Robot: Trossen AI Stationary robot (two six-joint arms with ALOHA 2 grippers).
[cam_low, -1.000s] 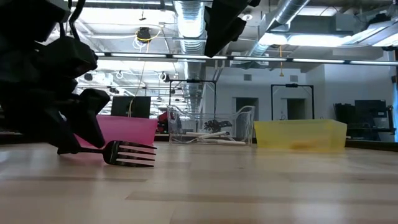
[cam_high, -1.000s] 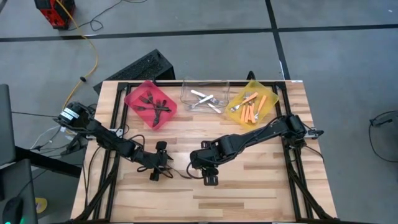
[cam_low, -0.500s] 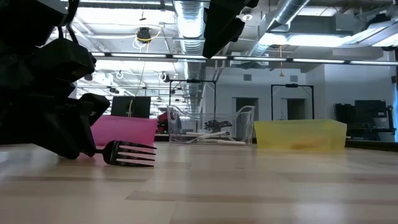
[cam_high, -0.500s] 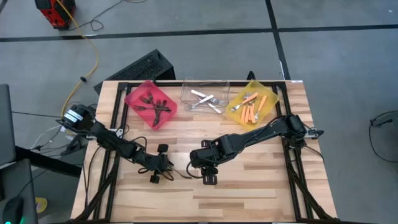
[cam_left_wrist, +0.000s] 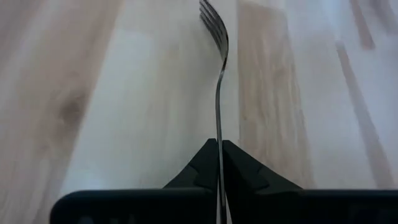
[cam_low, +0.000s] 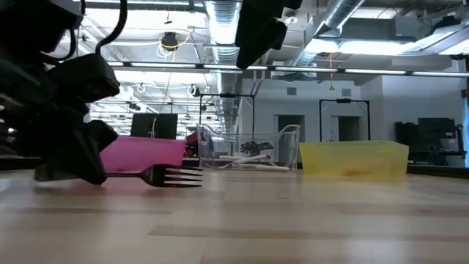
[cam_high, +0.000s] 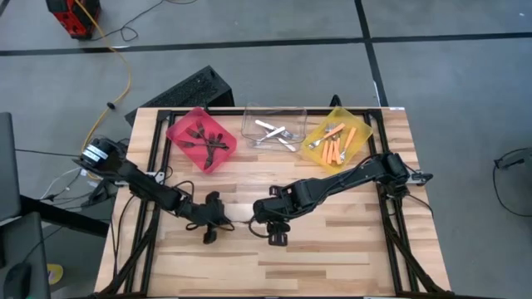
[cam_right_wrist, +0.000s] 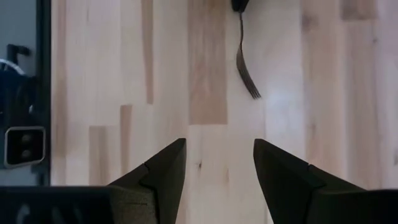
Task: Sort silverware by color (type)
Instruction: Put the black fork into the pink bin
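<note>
Near the front-left of the table (cam_high: 332, 249), the left gripper (cam_high: 218, 223) is hard to read from above: it's a dark lump w/ the fork's handle lost under it. Left wrist view settles it: both fingers (cam_left_wrist: 202, 171) are pressed together on the handle of a dark fork (cam_left_wrist: 218, 93), which runs straight out ahead of them, tines farthest from the fingers. Low view shows the fork (cam_low: 172, 176) roughly level, just off the wood or barely touching, can't tell which; handle end hidden behind the gripper's black bulk, and the arm's upper part is cut off by the frame edge. Left arm stretches low across the table from its base at the left edge. Right gripper (cam_high: 277, 235) sits just beside, toward the table's middle, fingers (cam_right_wrist: 163, 171) apart w/ nothing between them; its wrist cam sees the fork's tines on bare wood ahead. Right arm reaches in high from the right edge. At the back: red bin (cam_high: 202, 139) w/ dark forks, clear bin (cam_high: 274, 126) w/ silver ones, yellow bin (cam_high: 337, 137) w/ orange-handled ones; exact counts too small to tell.
</note>
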